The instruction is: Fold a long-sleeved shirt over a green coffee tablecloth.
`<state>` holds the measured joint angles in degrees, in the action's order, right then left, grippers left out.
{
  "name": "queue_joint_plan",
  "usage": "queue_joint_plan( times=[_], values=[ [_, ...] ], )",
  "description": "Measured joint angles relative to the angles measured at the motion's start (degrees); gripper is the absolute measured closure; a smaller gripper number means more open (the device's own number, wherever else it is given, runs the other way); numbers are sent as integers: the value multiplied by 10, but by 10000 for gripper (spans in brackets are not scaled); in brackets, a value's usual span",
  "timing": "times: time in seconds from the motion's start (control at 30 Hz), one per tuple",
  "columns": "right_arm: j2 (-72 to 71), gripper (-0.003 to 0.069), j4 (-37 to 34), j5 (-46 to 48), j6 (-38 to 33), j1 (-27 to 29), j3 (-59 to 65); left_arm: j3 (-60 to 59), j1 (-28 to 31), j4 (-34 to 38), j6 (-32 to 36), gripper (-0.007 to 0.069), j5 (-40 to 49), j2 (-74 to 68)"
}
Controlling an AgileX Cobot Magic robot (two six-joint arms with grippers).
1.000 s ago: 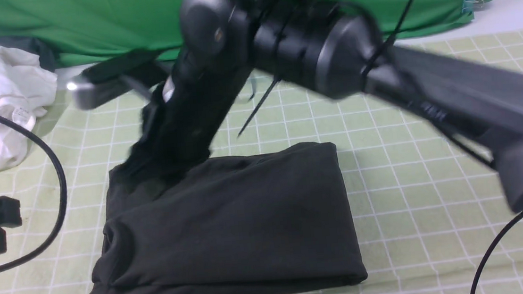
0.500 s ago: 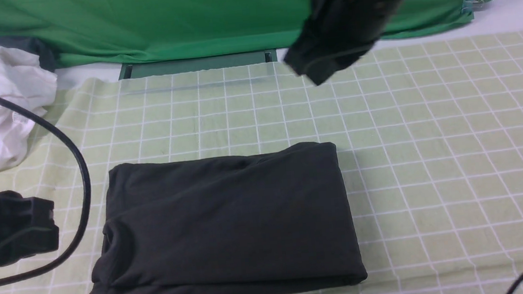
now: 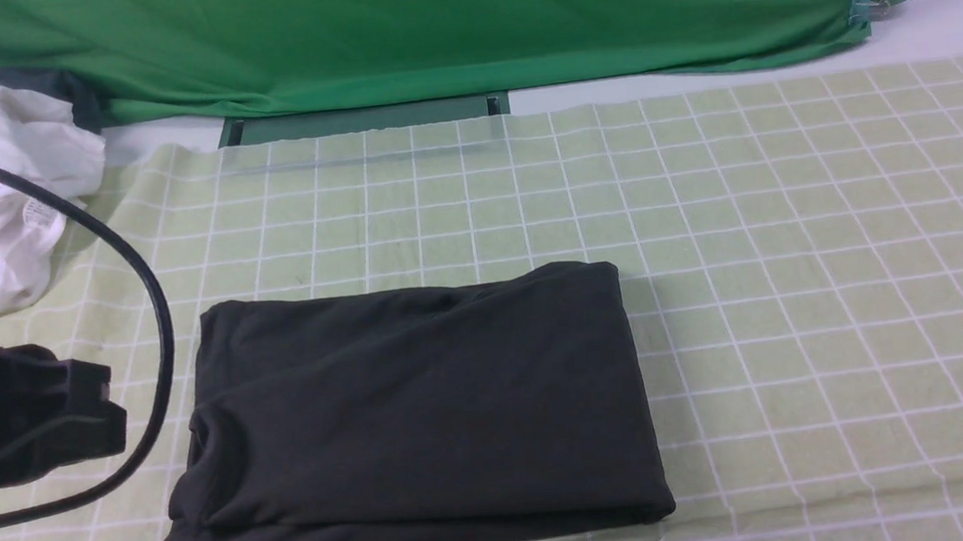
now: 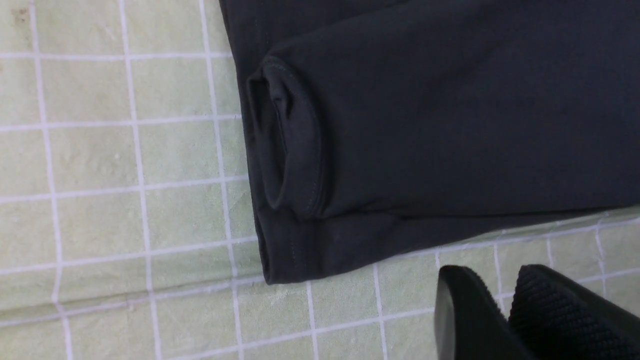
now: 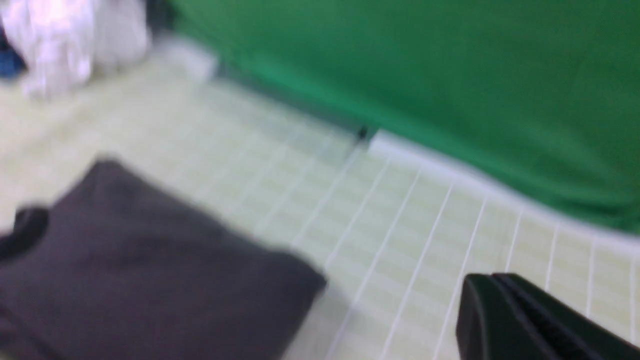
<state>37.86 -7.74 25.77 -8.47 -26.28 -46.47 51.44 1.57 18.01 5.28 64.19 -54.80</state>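
A staged lab or test bench is indicated. The counter is covered with a gridded tablecloth (image 3: 796,278), and a plain green backdrop (image 3: 425,23) is hung behind it, clipped at one corner. Loose robot cable (image 3: 133,275) is seen at the left edge.

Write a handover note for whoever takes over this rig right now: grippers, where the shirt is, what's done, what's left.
Left gripper: fingers nearly together, holding nothing, hanging over the tablecloth beside the shirt's corner.
Right gripper: shut, empty, off to the right, clear of the shirt.
Long-sleeved shirt: lies folded into a compact rectangle at the near middle of the tablecloth; one hem edge curls at its left end.
Done: folding looks complete.
Left: probably nothing, perhaps flatten that curl and park both arms.
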Motion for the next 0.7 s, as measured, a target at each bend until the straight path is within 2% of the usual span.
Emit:
queue_joint_plan(
  times=[0.23,0.43,0.7],
  values=[
    [-193,657,0,-163,0,0,161,0,0,0,18,611,-27,0],
    [-301,645,0,-237,-2,0,243,-1,0,1,28,614,-33,2],
    [-316,579,0,-258,-2,0,245,-55,0,3,37,613,-61,112]
  ],
)
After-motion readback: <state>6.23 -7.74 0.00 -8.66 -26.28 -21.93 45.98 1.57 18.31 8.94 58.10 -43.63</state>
